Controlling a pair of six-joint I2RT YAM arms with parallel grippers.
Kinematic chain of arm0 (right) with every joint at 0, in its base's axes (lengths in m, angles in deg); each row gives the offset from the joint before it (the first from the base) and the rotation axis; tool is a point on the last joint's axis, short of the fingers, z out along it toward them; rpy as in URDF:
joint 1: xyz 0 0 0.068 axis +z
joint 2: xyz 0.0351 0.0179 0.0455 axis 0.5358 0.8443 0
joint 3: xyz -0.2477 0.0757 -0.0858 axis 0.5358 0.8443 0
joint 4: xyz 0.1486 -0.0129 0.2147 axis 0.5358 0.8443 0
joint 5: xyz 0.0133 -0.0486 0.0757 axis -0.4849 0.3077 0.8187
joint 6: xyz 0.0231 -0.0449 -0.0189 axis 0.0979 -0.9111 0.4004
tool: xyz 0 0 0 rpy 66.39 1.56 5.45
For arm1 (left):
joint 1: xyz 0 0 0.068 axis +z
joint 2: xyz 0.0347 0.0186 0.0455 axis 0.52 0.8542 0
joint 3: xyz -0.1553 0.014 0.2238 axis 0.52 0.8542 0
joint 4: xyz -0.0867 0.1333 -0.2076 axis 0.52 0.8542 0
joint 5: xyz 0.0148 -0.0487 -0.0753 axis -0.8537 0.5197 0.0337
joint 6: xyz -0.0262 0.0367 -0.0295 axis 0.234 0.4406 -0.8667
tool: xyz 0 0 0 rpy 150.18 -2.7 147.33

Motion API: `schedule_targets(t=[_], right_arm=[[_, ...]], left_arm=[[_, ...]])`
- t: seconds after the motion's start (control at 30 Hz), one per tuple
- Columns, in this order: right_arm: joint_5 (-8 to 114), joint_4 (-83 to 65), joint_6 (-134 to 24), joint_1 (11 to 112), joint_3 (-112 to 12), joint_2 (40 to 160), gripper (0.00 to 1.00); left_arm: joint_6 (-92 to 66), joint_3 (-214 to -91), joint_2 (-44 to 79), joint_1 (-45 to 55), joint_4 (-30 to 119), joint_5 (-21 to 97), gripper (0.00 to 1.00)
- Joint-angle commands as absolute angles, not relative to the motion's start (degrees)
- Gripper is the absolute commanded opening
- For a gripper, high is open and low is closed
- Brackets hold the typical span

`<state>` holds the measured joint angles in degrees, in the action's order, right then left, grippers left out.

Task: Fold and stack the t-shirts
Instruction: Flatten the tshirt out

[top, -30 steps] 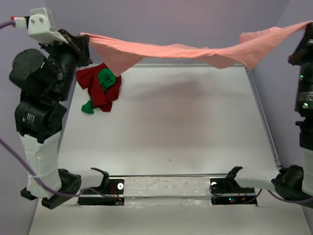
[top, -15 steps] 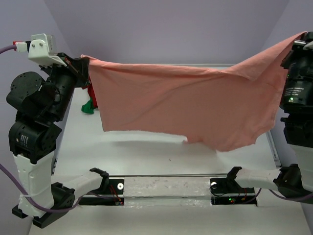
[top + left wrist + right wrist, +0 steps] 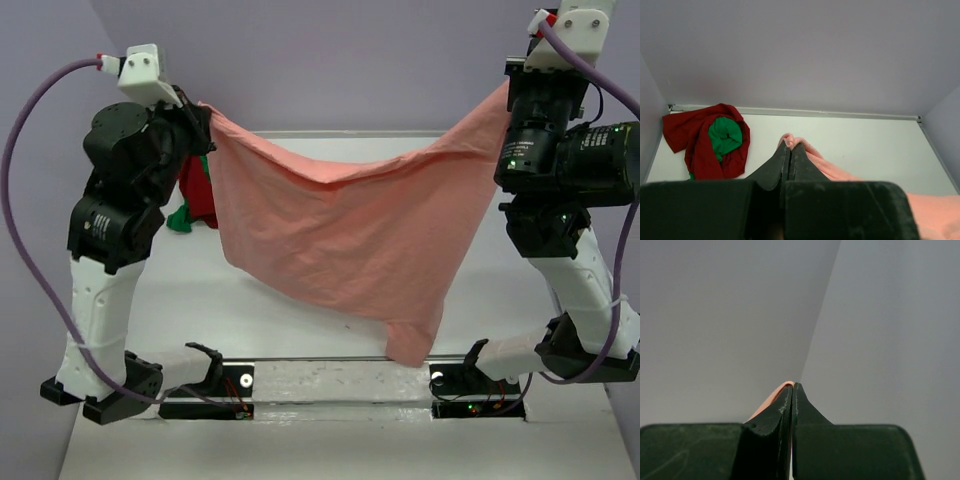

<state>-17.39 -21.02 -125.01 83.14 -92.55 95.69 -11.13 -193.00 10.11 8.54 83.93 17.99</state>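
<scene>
place: probably lab | cues: 2 bolted arms (image 3: 105, 260) (image 3: 560, 170), white table (image 3: 300, 330), bare walls (image 3: 350, 60)

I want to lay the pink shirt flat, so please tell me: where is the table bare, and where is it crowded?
Bare: the table from the dark red shirt rightward to the right wall. Crowded: the far left corner, where it and the green shirt lie bunched. The hanging salmon-pink shirt hides the middle from above.

Left arm (image 3: 118, 205) and right arm (image 3: 556, 165) both reach up, well apart, jaws pinched tight together.
</scene>
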Motion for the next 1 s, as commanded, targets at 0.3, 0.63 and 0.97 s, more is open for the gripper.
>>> schedule_targets(t=[0.3, 0.63, 0.97], right_arm=[[-9.24, -20.72, -118.79, 78.03, -96.02, 100.43, 0.00], [4.38, 2.76, -97.13, 66.95, -110.08, 112.65, 0.00], [-6.84, -8.63, -111.85, 81.59, -100.88, 98.36, 0.00]], left_arm=[[-8.32, -201.86, 23.13, 8.48, 76.52, 17.56, 0.00], [-5.33, -217.34, 34.74, 8.74, 77.05, 17.57, 0.00], [-5.15, -211.98, 23.34, 1.54, 77.82, 12.74, 0.00]])
